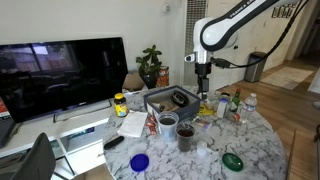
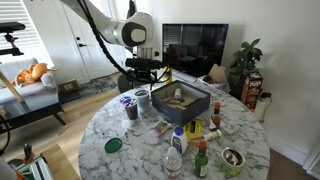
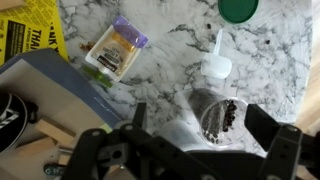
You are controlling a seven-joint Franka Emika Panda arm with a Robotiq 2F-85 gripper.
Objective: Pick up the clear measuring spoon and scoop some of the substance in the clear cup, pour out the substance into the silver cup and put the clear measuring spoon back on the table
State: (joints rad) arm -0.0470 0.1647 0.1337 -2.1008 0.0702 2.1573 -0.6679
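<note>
Both exterior views take in the round marble table (image 1: 255, 140) and the arm (image 1: 225, 25) at mid-distance, from slightly above. In an exterior view the television (image 1: 60, 70) stands at left; in an exterior view the television (image 2: 195, 45) faces the lens from beyond the table (image 2: 130, 150). The wrist view looks steeply down, close on the table (image 3: 170, 50), with the gripper (image 3: 200, 118) along its bottom edge.

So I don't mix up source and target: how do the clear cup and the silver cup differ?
The clear cup is narrower; the silver cup is wider. The clear cup looks dark grey-black through its wall; the silver cup is pale grey with a dark inside. Both stand upright, side by side on the table.
</note>
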